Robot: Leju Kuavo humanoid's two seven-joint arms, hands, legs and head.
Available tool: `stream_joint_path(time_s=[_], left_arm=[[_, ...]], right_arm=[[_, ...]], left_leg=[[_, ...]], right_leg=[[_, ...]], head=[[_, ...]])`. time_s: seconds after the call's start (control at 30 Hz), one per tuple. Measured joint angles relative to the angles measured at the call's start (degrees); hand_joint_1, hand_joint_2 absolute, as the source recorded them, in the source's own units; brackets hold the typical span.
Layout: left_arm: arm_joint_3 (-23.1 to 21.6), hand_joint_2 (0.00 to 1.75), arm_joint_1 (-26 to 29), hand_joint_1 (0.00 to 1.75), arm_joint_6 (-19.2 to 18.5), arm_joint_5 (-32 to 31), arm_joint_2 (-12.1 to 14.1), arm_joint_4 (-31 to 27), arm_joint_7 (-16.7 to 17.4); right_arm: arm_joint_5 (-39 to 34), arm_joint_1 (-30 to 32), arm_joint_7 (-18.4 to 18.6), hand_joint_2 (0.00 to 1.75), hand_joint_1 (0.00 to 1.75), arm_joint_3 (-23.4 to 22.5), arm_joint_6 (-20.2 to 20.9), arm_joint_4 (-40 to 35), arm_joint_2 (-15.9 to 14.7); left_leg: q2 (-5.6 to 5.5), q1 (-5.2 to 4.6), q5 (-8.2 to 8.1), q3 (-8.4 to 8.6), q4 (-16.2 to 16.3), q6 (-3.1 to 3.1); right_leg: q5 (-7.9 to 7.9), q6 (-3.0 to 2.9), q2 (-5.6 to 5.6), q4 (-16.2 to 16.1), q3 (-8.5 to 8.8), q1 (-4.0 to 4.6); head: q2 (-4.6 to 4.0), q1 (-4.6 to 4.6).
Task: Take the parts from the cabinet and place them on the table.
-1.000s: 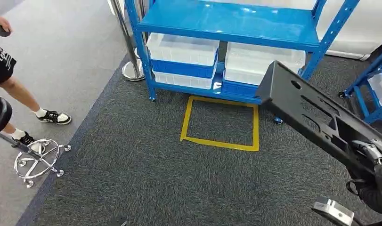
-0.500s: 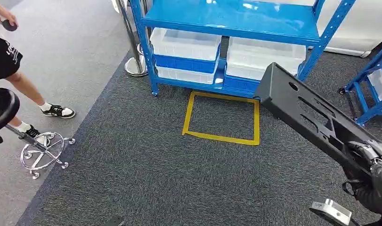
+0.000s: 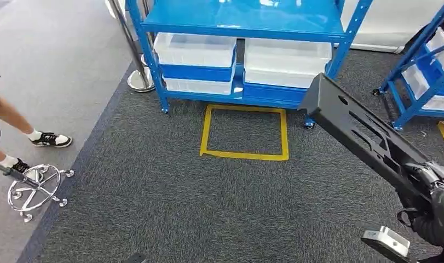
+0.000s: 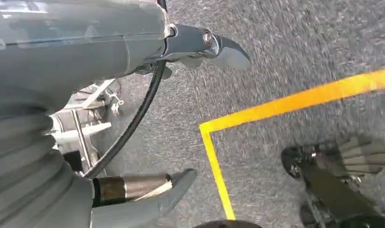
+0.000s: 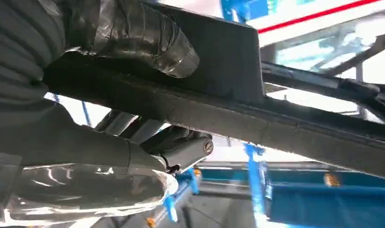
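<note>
The right hand [image 3: 434, 189] grips one end of a long black slotted metal part [image 3: 357, 131], fingers wrapped around it, so the part slants up toward the blue cabinet [image 3: 242, 24], over the carpet right of the yellow tape square [image 3: 244, 131]. The left hand [image 4: 181, 109] hangs over the carpet by a yellow tape line, fingers apart and holding nothing.

Even overhead light glares off the blue shelf [image 3: 241, 16]; the yellow tape [image 4: 295, 102] smears with motion blur (right wrist background is blown out white).
</note>
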Motion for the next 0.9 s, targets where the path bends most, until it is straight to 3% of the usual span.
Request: stream_joint_path(time_s=[0.03, 0.07, 0.13, 0.17, 0.2, 0.23, 0.27, 0.3, 0.33, 0.37, 0.43, 0.47, 0.5, 0.53, 0.57, 0.63, 0.67, 0.7, 0.73, 0.77, 0.8, 0.83, 0.87, 0.9], left_arm=[[0.0, 1.75, 0.0, 0.0, 0.02, -0.02, 0.02, 0.0, -0.09], [0.0, 1.75, 0.06, 0.0, 0.04, -0.02, 0.0, 0.0, -0.22], [0.0, 1.75, 0.14, 0.0, 0.11, -0.02, 0.0, 0.0, -0.35], [0.0, 1.75, 0.24, 0.0, 0.11, 0.0, 0.0, 0.0, -0.37], [0.0, 1.75, 0.4, 0.0, 0.09, 0.0, 0.0, 0.0, -0.44], [0.0, 1.75, 0.49, 0.0, 0.02, 0.04, 0.0, 0.0, -0.46], [0.0, 1.75, 0.51, 0.0, -0.02, 0.13, 0.07, 0.0, -0.5], [0.02, 1.75, 0.51, 0.0, -0.09, 0.18, 0.24, 0.0, -0.5], [0.04, 1.75, 0.67, 0.0, -0.2, 0.33, 0.64, 0.0, -0.5], [0.07, 1.75, 0.8, 0.0, -0.41, 0.54, 0.9, 0.02, -0.5], [0.2, 1.75, 0.63, 0.0, -0.78, 1.18, 1.18, 0.0, -0.5], [0.28, 1.75, 0.55, 0.0, -0.9, 1.36, 1.58, 0.0, -0.39], [0.33, 1.75, 0.6, 0.0, -0.98, 1.38, 1.66, 0.0, -0.28], [0.46, 1.75, 0.55, 0.0, -1.03, 1.53, 1.88, 0.0, -0.17], [0.55, 1.75, 0.62, 0.0, -1.12, 1.9, 1.9, 0.0, -0.15], [0.68, 1.75, 0.87, 0.0, -1.4, 2.43, 1.97, 0.0, -0.15], [0.74, 1.75, 0.95, 0.0, -1.55, 2.49, 1.97, 0.0, -0.15], [0.85, 1.75, 0.98, 0.0, -1.64, 2.49, 1.97, 0.0, -0.15], [0.98, 1.75, 0.98, 0.0, -1.71, 2.51, 1.95, 0.0, -0.15], [1.05, 1.75, 0.96, 0.0, -1.7, 2.51, 1.95, 0.0, -0.15], [1.07, 1.75, 0.92, 0.0, -1.73, 2.51, 1.95, 0.0, -0.17], [1.11, 1.75, 0.91, 0.0, -1.84, 2.54, 1.92, 0.0, -0.17], [1.16, 1.75, 0.97, 0.0, -1.88, 2.54, 1.95, 0.0, -0.17], [1.24, 1.75, 0.97, 0.0, -1.86, 2.56, 1.92, 0.0, -0.22]], right_arm=[[-0.02, -0.02, -0.02, 1.75, 1.75, 0.0, 0.02, 0.0, 0.0], [-0.02, -0.2, -0.04, 1.75, 1.75, 0.0, 0.07, 0.0, 0.02], [-0.02, -0.18, 0.0, 1.75, 1.75, 0.0, 0.09, 0.0, 0.22], [-0.02, -0.16, 0.0, 1.75, 1.75, 0.0, 0.15, 0.0, 0.33], [0.02, -0.16, 0.02, 1.75, 1.75, 0.0, 0.24, 0.0, 0.44], [0.18, -0.17, 0.07, 1.75, 1.75, 0.02, 0.31, 0.0, 0.55], [0.68, -0.23, 0.2, 1.75, 1.75, 0.04, 0.46, 0.0, 0.7], [1.47, -0.54, 0.26, 1.75, 1.75, 0.2, 0.72, 0.0, 0.92], [2.46, -1.12, 0.54, 1.75, 1.75, 0.8, 1.12, 0.11, 1.42], [3.38, -2.03, 0.83, 1.75, 1.75, 1.59, 1.29, 0.3, 2.09], [5.11, -3.35, 1.29, 1.75, 1.75, 3.54, 1.64, 0.87, 3.43], [5.79, -3.96, 1.49, 1.75, 1.75, 4.55, 1.88, 1.29, 4.13], [6.41, -4.78, 1.66, 1.75, 1.75, 5.56, 2.08, 1.77, 4.64], [6.93, -5.59, 1.88, 1.75, 1.75, 6.52, 2.16, 2.47, 5.36], [7.28, -6.91, 2.1, 1.75, 1.75, 7.54, 2.21, 3.08, 5.84], [7.5, -8.65, 2.82, 1.75, 1.75, 9.64, 2.16, 4.13, 6.89], [7.5, -8.98, 3.11, 1.75, 1.75, 10.6, 2.14, 4.66, 7.13], [7.48, -9.16, 3.32, 1.75, 1.75, 11.46, 2.12, 5.09, 7.3], [7.43, -9.51, 3.41, 1.75, 1.75, 12.0, 2.12, 5.4, 7.43], [7.24, -9.92, 3.56, 1.75, 1.75, 12.5, 2.12, 5.68, 7.54], [6.93, -10.45, 3.67, 1.75, 1.75, 12.83, 2.14, 5.86, 7.63], [6.62, -11.12, 3.78, 1.75, 1.75, 13.14, 2.16, 6.06, 7.67], [6.43, -11.64, 3.8, 1.75, 1.75, 13.38, 2.19, 6.23, 7.8], [6.25, -11.8, 3.8, 1.75, 1.75, 13.61, 2.23, 6.25, 7.87]], left_leg=[[-2.23, 0.37, -1.3, -0.42, 1.23, -0.43], [-4.06, 0.42, -3.64, -1.69, 4.44, -0.59], [-5.13, 0.43, -8.24, -5.78, 13.77, -0.83], [-5.23, 0.43, -9.16, -7.38, 17.28, -0.8], [-5.26, 0.42, -8.5, -7.62, 17.89, -0.67], [-5.31, 0.42, -6.66, -6.57, 15.79, -0.42], [-5.61, 0.41, -3.97, -4.38, 11.3, -0.07], [-6.65, 0.36, -1.37, -1.86, 6.05, 0.38], [-9.54, 0.3, 0.01, 0.17, 1.26, 0.96], [-10.61, 0.49, -0.35, 0.56, 0.26, 1.13], [-9.58, 0.23, -0.45, 0.68, -0.34, 0.87], [-8.9, 0.1, -0.28, 0.89, -0.46, 1.03], [-8.18, 0.65, 0.43, 1.11, -1.52, 1.41], [-7.1, 0.75, 0.94, 1.32, -2.09, 1.8], [-6.53, 0.7, 1.12, 1.19, -2.25, 2.14], [-5.09, 0.52, 1.13, 0.89, -2.11, 2.2], [-4.44, 0.49, 1.11, 0.72, -2.01, 2.21], [-3.75, 0.48, 1.09, 0.56, -1.88, 2.19], [-3.11, 0.49, 1.04, 0.51, -1.75, 2.12], [-2.53, 0.5, 0.92, 0.51, -1.61, 2.0], [-1.97, 0.51, 0.71, 0.5, -1.36, 1.76], [-1.45, 0.48, 0.42, 0.55, -0.91, 1.5], [-1.04, -0.02, 0.13, 0.41, -0.67, 1.09], [-0.54, -0.03, -0.02, 0.44, -0.41, 0.8]], right_leg=[[0.17, -0.27, 0.32, -0.07, -0.1, -0.02], [0.35, -0.56, 0.76, -0.06, -0.28, -0.08], [0.55, -0.84, 1.89, -0.03, -0.67, -0.01], [0.63, -0.93, 2.5, 0.03, -0.81, 0.06], [0.67, -0.93, 3.19, 0.08, -0.85, 0.12], [0.69, -0.9, 3.83, 0.13, -0.84, 0.16], [0.7, -0.88, 4.53, 0.21, -0.8, 0.21], [0.74, -0.82, 5.17, 0.24, -0.78, 0.25], [0.84, -0.67, 5.8, 0.24, -0.87, 0.01], [1.05, -0.31, 6.56, 0.35, -1.16, 0.36], [1.6, 0.54, 7.83, 0.11, -1.76, -0.22], [1.97, 1.08, 8.51, -0.25, -1.82, -0.34], [2.23, 1.54, 8.88, -0.4, -1.99, 0.09], [1.32, 1.34, 5.81, 0.52, -2.36, 0.08], [-0.67, 1.34, 3.28, 2.84, -3.53, 0.31], [-5.1, 1.77, 1.65, 11.21, -7.2, 0.15], [-6.45, 1.95, 1.45, 14.86, -8.77, 0.09], [-6.41, 2.09, 1.34, 16.42, -9.26, 0.05], [-5.01, 2.16, 1.21, 14.83, -8.19, 0.03], [-2.96, 2.17, 0.93, 11.18, -5.98, 0.01], [-0.74, 2.11, 0.16, 6.28, -3.13, 0.04], [0.82, 1.93, -1.55, 1.17, -0.24, 0.15], [-0.23, 1.46, -2.98, 0.22, 0.07, 1.14], [0.24, 0.85, -1.76, 0.01, -0.16, 0.88]], head=[[0.0, 0.0], [0.0, -0.04], [0.0, -0.04], [0.0, -0.04], [0.0, -0.04], [0.0, -0.04], [0.0, -0.04], [0.0, -0.04], [0.0, -0.04], [0.0, 0.07], [0.0, 0.0], [0.0, -0.02], [0.0, 0.0], [0.0, 0.04], [0.0, 0.13], [0.0, 0.11], [0.0, 0.13], [0.0, 0.13], [0.0, 0.11], [0.0, 0.11], [0.0, 0.11], [0.0, 0.11], [0.0, 0.13], [0.0, 0.06]])
